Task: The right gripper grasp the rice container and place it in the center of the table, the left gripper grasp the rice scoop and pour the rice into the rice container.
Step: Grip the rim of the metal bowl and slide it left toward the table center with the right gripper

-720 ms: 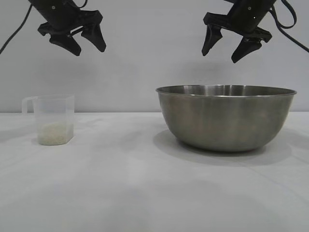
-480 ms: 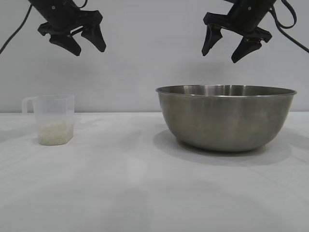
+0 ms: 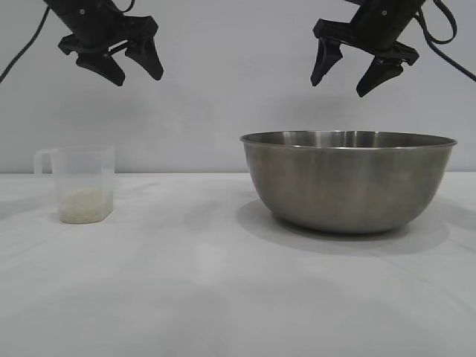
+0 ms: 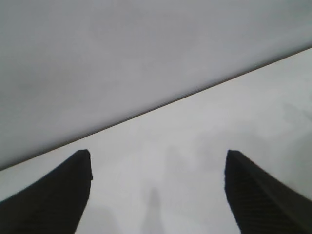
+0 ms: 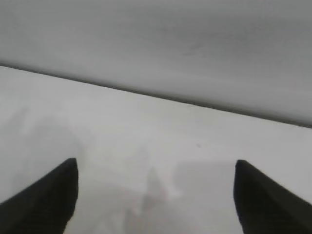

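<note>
The bowl (image 3: pixel 348 181) sits on the table (image 3: pixel 223 297) at about three o'clock from the middle of the exterior view, well apart from the cup (image 3: pixel 83 184), which stands at about nine o'clock with a low layer of rice (image 3: pixel 85 205) in its bottom. I judge the bowl stiff and fairly heavy for its size, with smooth steel sides that offer me no purchase; the thin rolled rim is the only place I can pinch, one finger inside and one outside, and even there it may slip or tip if I lift it far rather than slide it. The cup looks light and slightly flexible, easy to knock over, so its side handle, which points away from the bowl, is the place to take it, and gently, so the grains stay in. My right gripper (image 3: pixel 355 77) hangs above the bowl at one o'clock, jaws spread wide and holding nothing. My left gripper (image 3: pixel 136 69) hangs above the cup at eleven o'clock, jaws apart and empty too.
</note>
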